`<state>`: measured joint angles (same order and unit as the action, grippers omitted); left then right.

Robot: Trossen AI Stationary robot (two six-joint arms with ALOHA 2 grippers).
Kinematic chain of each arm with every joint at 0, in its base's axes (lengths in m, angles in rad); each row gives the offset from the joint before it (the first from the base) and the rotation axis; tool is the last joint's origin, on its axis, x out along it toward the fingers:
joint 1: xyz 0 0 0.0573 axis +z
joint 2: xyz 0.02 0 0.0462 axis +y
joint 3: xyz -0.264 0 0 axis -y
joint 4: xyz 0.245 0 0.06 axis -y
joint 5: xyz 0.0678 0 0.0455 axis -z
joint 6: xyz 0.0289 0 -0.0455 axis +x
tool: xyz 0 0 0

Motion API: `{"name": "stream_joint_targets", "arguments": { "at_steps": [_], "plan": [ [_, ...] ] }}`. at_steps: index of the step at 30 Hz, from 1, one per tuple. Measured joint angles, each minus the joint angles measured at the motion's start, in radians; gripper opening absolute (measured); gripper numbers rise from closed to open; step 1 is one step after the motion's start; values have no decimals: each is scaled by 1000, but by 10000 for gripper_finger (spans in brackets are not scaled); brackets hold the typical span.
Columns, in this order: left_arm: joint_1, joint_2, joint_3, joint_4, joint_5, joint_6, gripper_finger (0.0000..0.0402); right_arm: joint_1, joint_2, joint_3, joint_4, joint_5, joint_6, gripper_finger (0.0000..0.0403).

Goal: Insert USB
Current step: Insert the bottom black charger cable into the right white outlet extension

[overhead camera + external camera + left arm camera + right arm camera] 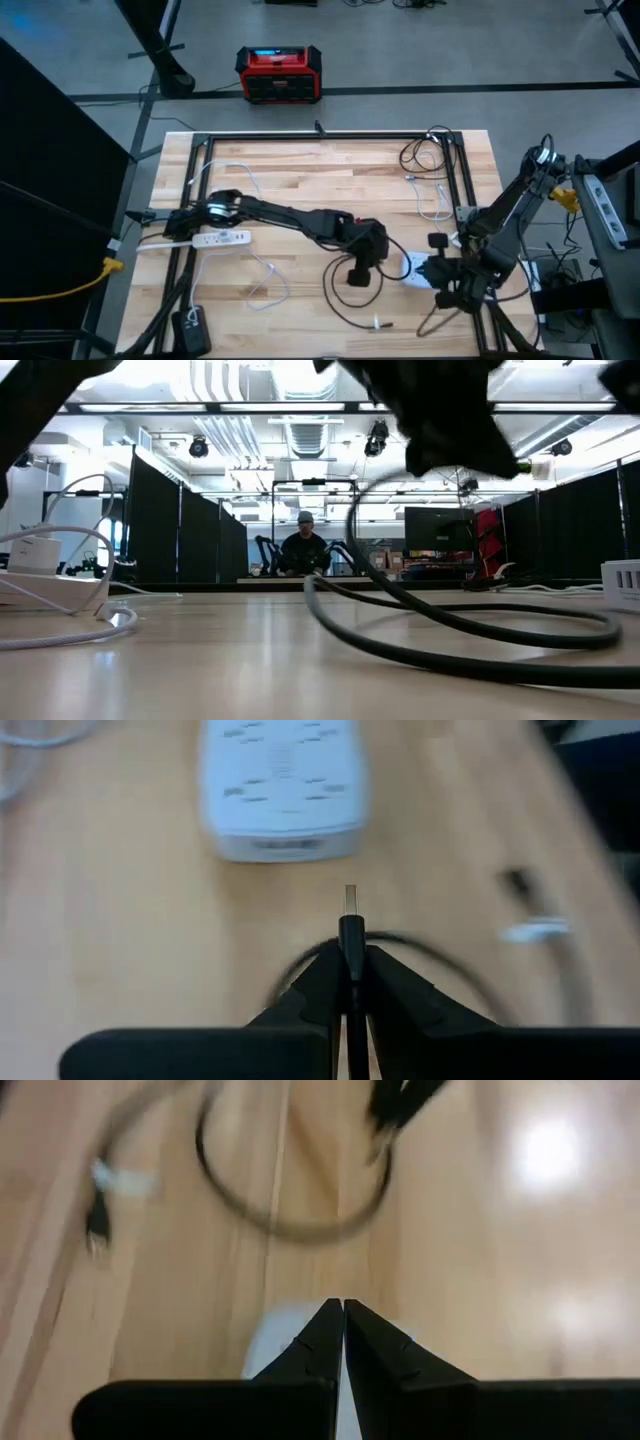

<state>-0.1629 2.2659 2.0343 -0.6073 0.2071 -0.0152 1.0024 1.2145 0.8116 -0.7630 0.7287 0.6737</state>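
Fingers [385,982] of the left gripper [350,965] pinch a black USB plug [350,910] whose metal tip points at a white charger block [282,790] just ahead at twelve o'clock, not touching, while the right gripper [342,1330], fingers pressed together, hovers over that block.

The table [300,170] is pale butcher-block wood with a black frame along its edges. On its left part lies a white power strip [220,239], its white cord [262,270] trailing toward the left edge. A black cable [345,295] loops on the wood near the centre. Beside the loop, to the right, sits a small white hub [415,267]. At the far right corner lie coiled black wires [425,150] and a white cable [432,205].
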Motion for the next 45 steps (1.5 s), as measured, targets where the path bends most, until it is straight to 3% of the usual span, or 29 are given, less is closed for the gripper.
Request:
{"name": "stream_joint_targets", "arguments": {
  "at_steps": [6, 12, 15, 20, 26, 36, 45],
  "plan": [
    [-18, -80, 0, -1, 92, -86, 24, 32, 111, 0, 210, 290, -271, 0],
    [-43, -126, 0, -3, 102, -186, 25, 31, 216, 0, 489, 453, -637, 10],
    [-54, -139, 0, -3, 110, -227, 25, 38, 232, 8, 580, 468, -797, 40],
    [-72, -142, 0, -4, 116, -262, 25, 38, 241, 44, 670, 469, -963, 126],
    [-88, -142, 0, 6, 116, -281, 25, 15, 277, 71, 689, 468, -1086, 195],
    [-94, -142, 0, 31, 118, -300, 25, -33, 399, 81, 945, 469, -1351, 167],
    [-92, -142, 0, 13, 114, -309, 25, -12, 351, 89, 961, 530, -1379, 147]
  ]
}}
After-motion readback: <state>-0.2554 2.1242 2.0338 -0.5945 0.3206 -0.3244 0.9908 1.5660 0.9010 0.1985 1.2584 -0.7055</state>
